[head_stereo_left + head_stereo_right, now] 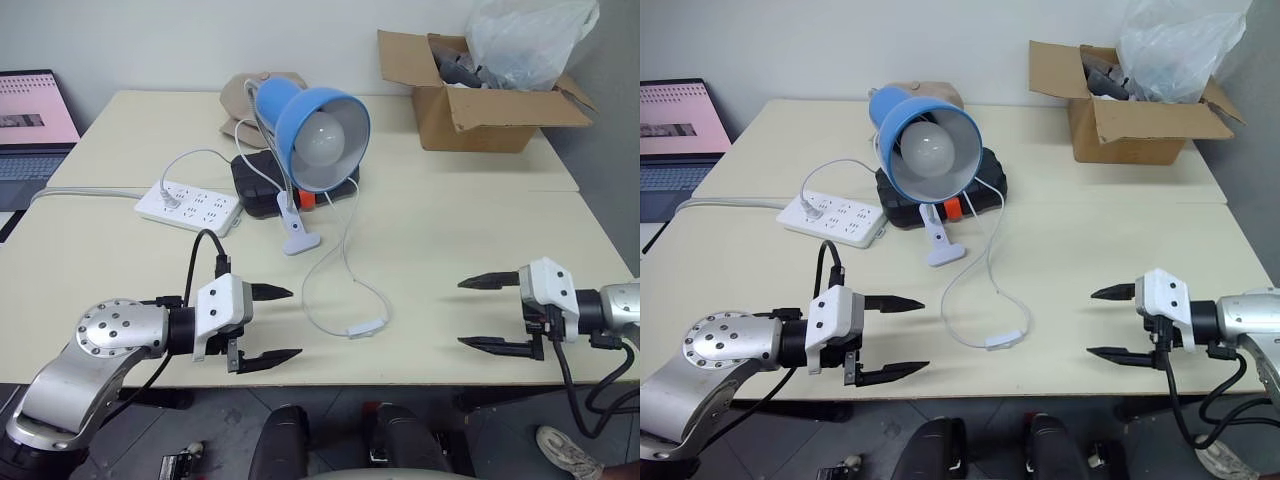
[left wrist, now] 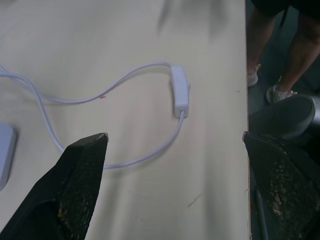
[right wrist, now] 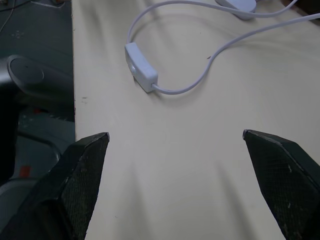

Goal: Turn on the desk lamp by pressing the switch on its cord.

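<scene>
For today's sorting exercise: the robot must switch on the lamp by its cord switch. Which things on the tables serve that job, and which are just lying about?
Belong to the job:
blue dome-shaded desk lamp
thin white looping cord
small white oblong inline switch
wide white multi-socket power strip

Just lying about:
open brown cardboard box
clear plastic bag
laptop

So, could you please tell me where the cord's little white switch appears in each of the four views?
Left eye view: the switch lies near the table's front edge, between the two end effectors.
Right eye view: same spot, closer to the left end effector.
Left wrist view: upper middle, beside the table edge.
Right wrist view: upper left, near the table edge.
Shared landmark: the thin white cord looping out of the switch.
</scene>
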Available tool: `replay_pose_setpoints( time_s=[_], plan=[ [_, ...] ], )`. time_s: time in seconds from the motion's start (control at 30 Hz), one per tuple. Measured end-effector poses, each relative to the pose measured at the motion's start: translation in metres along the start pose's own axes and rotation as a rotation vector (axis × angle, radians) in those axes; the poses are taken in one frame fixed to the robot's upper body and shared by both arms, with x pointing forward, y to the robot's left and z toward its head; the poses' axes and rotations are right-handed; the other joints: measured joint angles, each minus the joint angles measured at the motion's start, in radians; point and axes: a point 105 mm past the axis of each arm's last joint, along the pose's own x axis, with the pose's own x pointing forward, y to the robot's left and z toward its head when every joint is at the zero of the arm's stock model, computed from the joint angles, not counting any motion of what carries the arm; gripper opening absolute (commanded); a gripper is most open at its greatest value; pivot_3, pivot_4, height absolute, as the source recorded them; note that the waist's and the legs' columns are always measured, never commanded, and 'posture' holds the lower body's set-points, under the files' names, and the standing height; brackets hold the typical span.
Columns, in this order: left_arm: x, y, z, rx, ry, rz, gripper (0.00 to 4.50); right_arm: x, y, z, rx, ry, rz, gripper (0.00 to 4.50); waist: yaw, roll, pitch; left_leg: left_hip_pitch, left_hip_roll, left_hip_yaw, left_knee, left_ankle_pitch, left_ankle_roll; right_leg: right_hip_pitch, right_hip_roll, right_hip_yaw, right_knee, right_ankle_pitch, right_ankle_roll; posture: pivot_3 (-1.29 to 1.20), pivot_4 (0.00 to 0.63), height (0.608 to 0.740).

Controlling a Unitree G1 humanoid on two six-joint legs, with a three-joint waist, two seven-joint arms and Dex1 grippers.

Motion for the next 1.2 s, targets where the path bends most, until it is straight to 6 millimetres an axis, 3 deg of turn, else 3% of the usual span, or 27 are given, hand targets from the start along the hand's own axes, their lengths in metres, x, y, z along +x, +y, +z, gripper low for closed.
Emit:
replay_pose_setpoints(
  time_s=[0.37, 0.63, 0.83, 1.0, 1.2],
  plan=[
    [0.002, -0.002, -0.002, -0.003, 0.004, 0.005, 4.49, 0.001, 0.001, 0.003, -0.006, 0.000, 0.005, 4.50, 0.000, 0.000, 0.000, 0.000, 0.000, 0.000, 0.000, 0.000, 0.000, 0.000, 0.000, 0.000, 0.000, 0.001, 0.001, 0.00, 0.150, 0.740],
    [0.009, -0.018, -0.008, -0.044, 0.007, -0.091, 4.49, 0.004, 0.006, 0.006, 0.006, 0.001, 0.019, 4.50, 0.000, 0.000, 0.000, 0.000, 0.000, 0.000, 0.000, 0.000, 0.000, 0.000, 0.000, 0.000, 0.000, 0.000, 0.000, 0.00, 0.150, 0.740],
    [0.029, -0.027, -0.016, 0.020, -0.010, -0.122, 4.49, 0.004, 0.011, 0.009, 0.033, 0.008, 0.013, 4.50, 0.003, 0.000, 0.000, 0.000, 0.000, 0.000, 0.001, 0.000, 0.000, 0.001, 0.000, 0.000, 0.000, 0.000, 0.000, 0.00, 0.150, 0.740],
    [0.065, -0.022, -0.018, 0.045, -0.077, -0.107, 4.49, 0.003, 0.014, 0.008, 0.064, 0.059, -0.028, 4.50, 0.009, 0.000, 0.000, 0.000, -0.001, -0.001, 0.002, 0.000, 0.000, 0.001, 0.000, 0.000, 0.001, 0.000, 0.000, 0.00, 0.150, 0.740],
    [0.087, -0.014, -0.029, 0.051, -0.061, -0.115, 4.49, -0.003, 0.013, 0.010, 0.083, 0.107, -0.080, 4.50, 0.009, 0.000, -0.001, 0.000, -0.001, -0.001, 0.002, 0.000, 0.000, 0.001, 0.001, 0.000, 0.001, 0.002, 0.003, 0.00, 0.150, 0.740]
  ],
)
